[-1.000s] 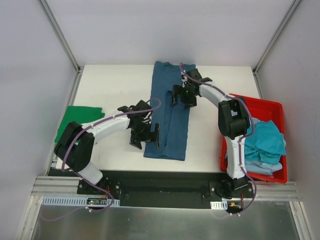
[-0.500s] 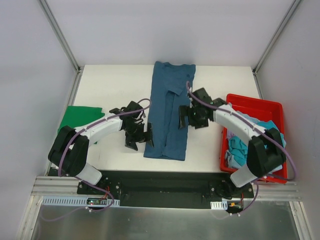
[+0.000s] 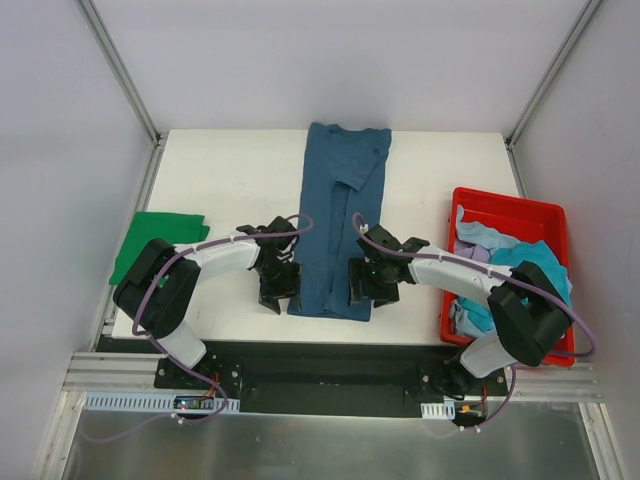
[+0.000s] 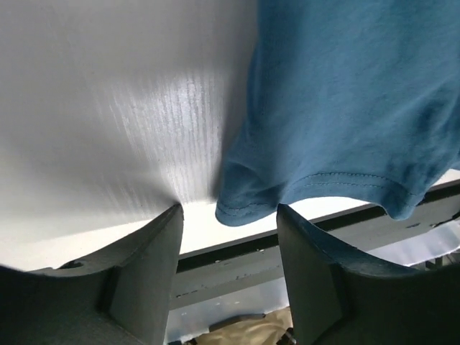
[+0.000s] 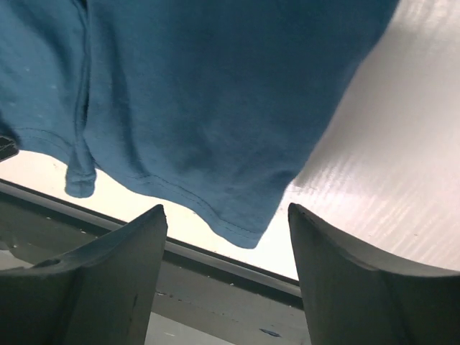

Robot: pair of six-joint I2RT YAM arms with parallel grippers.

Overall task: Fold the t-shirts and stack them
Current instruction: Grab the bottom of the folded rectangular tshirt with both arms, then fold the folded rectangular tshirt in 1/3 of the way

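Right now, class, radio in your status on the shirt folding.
Left tool and right tool open, each astride a near corner of the blue shirt. Shirt flat, folded narrow. Green shirt, red bin well aside.

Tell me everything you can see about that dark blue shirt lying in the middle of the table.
The dark teal-blue t-shirt looks like soft cotton, folded lengthwise into a long narrow strip with a sleeve tucked on top. It lies on the white table, neck end far, stitched hem near the arms. The left gripper and right gripper flank its near corners, fingers apart around each corner; contact is unclear.
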